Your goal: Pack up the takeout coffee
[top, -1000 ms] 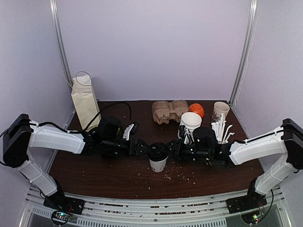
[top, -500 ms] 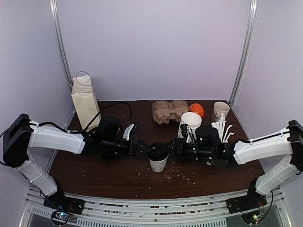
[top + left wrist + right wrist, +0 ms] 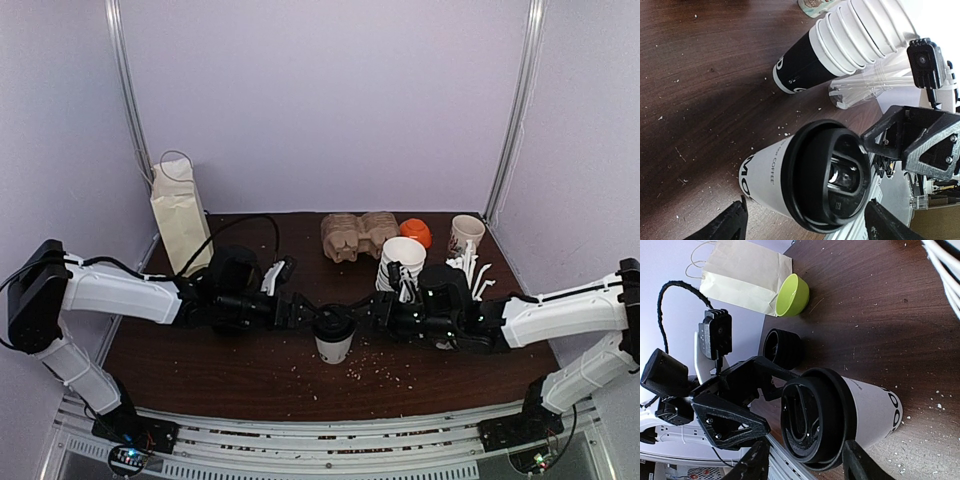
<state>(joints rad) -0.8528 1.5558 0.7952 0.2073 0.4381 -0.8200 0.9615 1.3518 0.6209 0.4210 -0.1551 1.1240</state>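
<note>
The takeout coffee (image 3: 333, 342) is a white paper cup with a black lid, standing upright on the dark table between both arms. In the left wrist view the cup (image 3: 771, 172) sits between the spread fingers of my left gripper (image 3: 807, 222), with a gap on each side. My left gripper (image 3: 306, 312) is open. My right gripper (image 3: 370, 313) comes in from the other side. Its fingers flank the lid (image 3: 812, 422) without touching it, and the right gripper (image 3: 807, 465) is open. Neither gripper holds anything.
A paper bag (image 3: 180, 215) stands at the back left, with a green bowl (image 3: 792, 294) and a short black lid stack (image 3: 782, 347) near it. A cardboard carrier (image 3: 357, 235), an orange object (image 3: 416, 232), stacked white cups (image 3: 402, 258), a printed cup (image 3: 465, 235) and straws (image 3: 468, 275) crowd the back right.
My right gripper's jaws have widened around the lid, and the right arm has edged right, away from the cup. The left gripper and the cup have stayed put.
</note>
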